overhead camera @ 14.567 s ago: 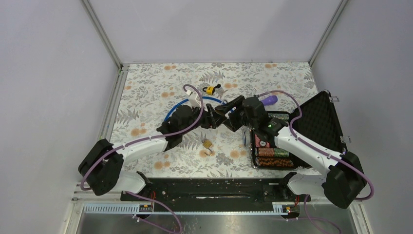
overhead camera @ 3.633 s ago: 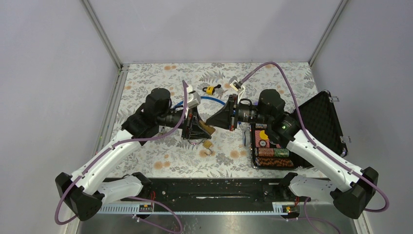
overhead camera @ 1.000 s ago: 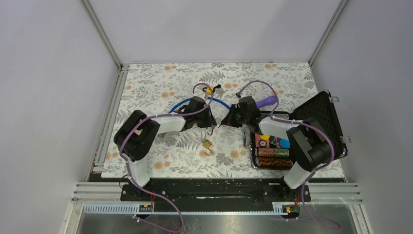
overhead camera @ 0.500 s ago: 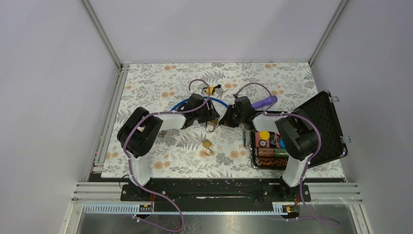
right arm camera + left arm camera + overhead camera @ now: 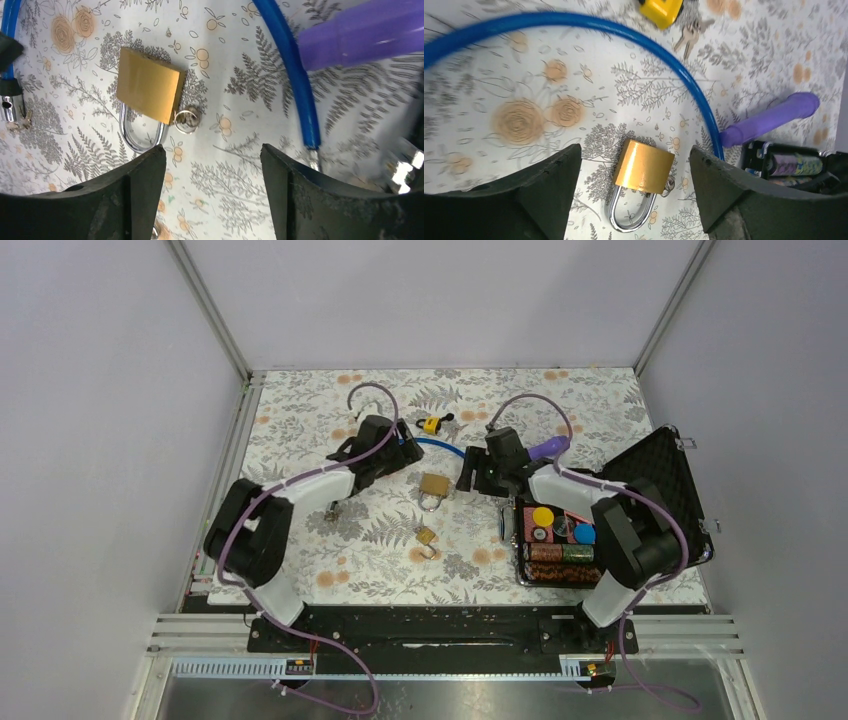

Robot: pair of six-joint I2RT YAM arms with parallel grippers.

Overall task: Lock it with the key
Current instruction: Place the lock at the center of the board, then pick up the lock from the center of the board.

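Observation:
A large brass padlock (image 5: 433, 487) lies flat on the floral table between both arms, its steel shackle pointing toward the near edge. It shows in the left wrist view (image 5: 644, 166) and the right wrist view (image 5: 149, 91). Both shackle legs sit in the body. A small key ring (image 5: 188, 120) touches its corner. My left gripper (image 5: 398, 458) is open and empty, just left of and behind the padlock (image 5: 635, 148). My right gripper (image 5: 468, 478) is open and empty, just right of it (image 5: 212, 147).
A blue cable (image 5: 440, 445) curves behind the padlock. A yellow padlock (image 5: 431, 424) with keys (image 5: 691, 34) lies farther back. A small brass padlock (image 5: 426, 537) lies nearer. A purple marker (image 5: 548, 447) and an open black case (image 5: 660, 490) of chips are at right.
A few seconds ago both grippers met at the padlock. Now it lies on the table, and both grippers have let go and drawn back apart, open.

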